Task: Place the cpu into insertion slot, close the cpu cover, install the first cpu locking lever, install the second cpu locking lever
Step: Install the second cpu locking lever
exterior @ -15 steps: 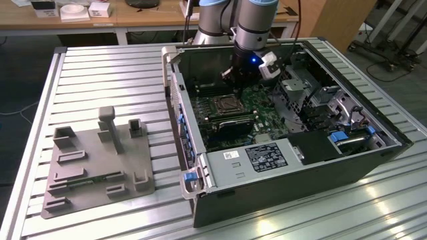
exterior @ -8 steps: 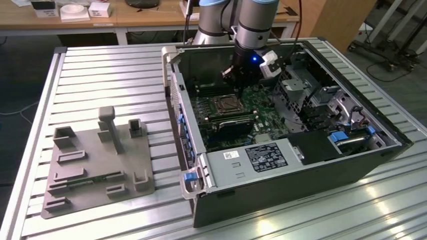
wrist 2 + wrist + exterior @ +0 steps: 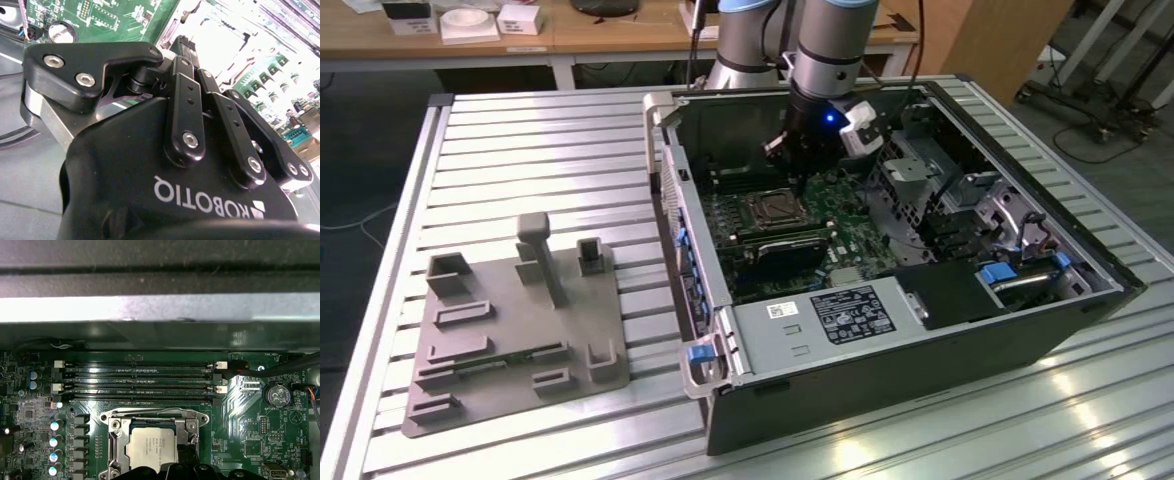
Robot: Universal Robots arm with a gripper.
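The cpu point(image 3: 149, 446), a silvery square chip, lies flat in the insertion slot point(image 3: 774, 210) on the green motherboard inside the open computer case. The cpu cover point(image 3: 154, 416), a silver frame with a cut-out middle, lies down around the chip. My gripper point(image 3: 790, 188) hangs straight over the socket on the arm. In the first wrist view its dark fingertips point(image 3: 186, 459) sit at the chip's edge, right at the cover frame. In the second wrist view the gripper point(image 3: 186, 44) has its fingers drawn together, with nothing held between them.
Long memory slots point(image 3: 140, 382) run beside the socket, with a coin battery point(image 3: 277, 395) nearby. The case wall point(image 3: 670, 200) and a silver-grey labelled box point(image 3: 854, 315) hem the board in. A grey fixture plate point(image 3: 520, 330) lies on the slatted table at the exterior view's left.
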